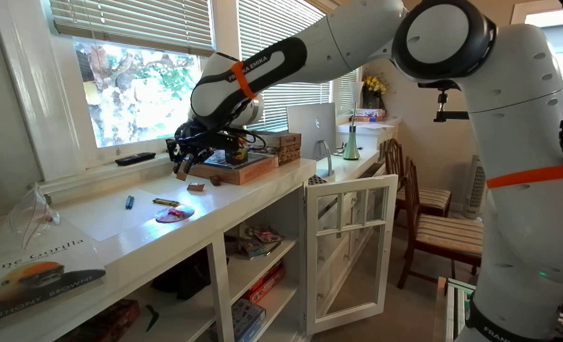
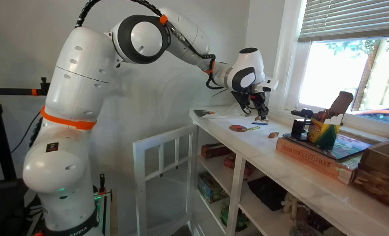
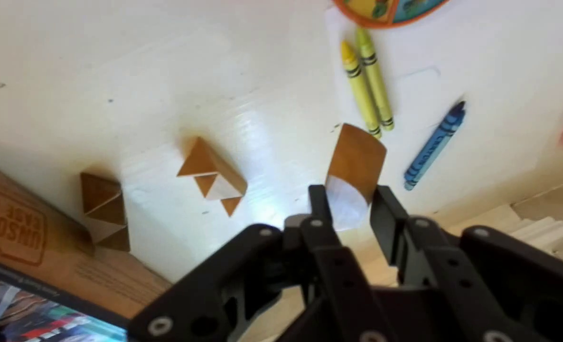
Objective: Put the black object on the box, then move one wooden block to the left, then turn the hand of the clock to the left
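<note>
Held block: pinched between the fingertips of the end effector, which stand only a block's width apart; it seems raised over the table, near the blue crayon.
Block handling: probably light, stiff and hard to damage; smooth faces might let it twist, so the flat opposite sides are the place to grip, not the pale, curved-looking end.
Block step: likely the move to the left; whose left is meant, I cannot tell.
Loose blocks: two on the table, apart from each other, one close against or touching the box.
Black object: upright on the picture cover that lies on the box, so the first step looks done.
Disc: flat on the table, probably the "clock"; looks thin and apt to skid if its hand is pushed sideways. The hand is not clear.
Box lettering: "UNSOLVED CASE FILES".
Book: "One Gorilla", "Anthony Browne".
Arm: "FRANKA EMIKA".
Carton: yellow and green; its lettering is too small to be sure of.
</note>
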`<state>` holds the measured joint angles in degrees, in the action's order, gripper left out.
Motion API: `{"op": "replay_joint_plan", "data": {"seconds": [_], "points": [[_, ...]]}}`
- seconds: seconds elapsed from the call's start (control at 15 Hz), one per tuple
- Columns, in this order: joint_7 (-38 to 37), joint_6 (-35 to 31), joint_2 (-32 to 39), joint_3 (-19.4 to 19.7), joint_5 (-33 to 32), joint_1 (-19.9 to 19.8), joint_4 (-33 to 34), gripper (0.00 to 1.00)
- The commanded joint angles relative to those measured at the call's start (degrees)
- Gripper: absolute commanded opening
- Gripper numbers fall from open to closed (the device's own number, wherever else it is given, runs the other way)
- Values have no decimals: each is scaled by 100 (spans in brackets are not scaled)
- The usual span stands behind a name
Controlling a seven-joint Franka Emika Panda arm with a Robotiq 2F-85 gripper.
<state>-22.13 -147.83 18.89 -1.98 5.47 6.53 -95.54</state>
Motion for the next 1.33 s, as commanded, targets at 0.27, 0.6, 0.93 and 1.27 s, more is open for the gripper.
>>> {"op": "replay_joint_plan", "data": {"seconds": [0.27,0.6,0.93,1.27], "points": [[733,314,-393,-336,364,-53,-635,7],[962,614,-491,-325,319,-49,-882,7],[1047,737,-528,-268,188,-38,-1016,7],[1095,765,-598,-216,80,-44,-1080,7]]}}
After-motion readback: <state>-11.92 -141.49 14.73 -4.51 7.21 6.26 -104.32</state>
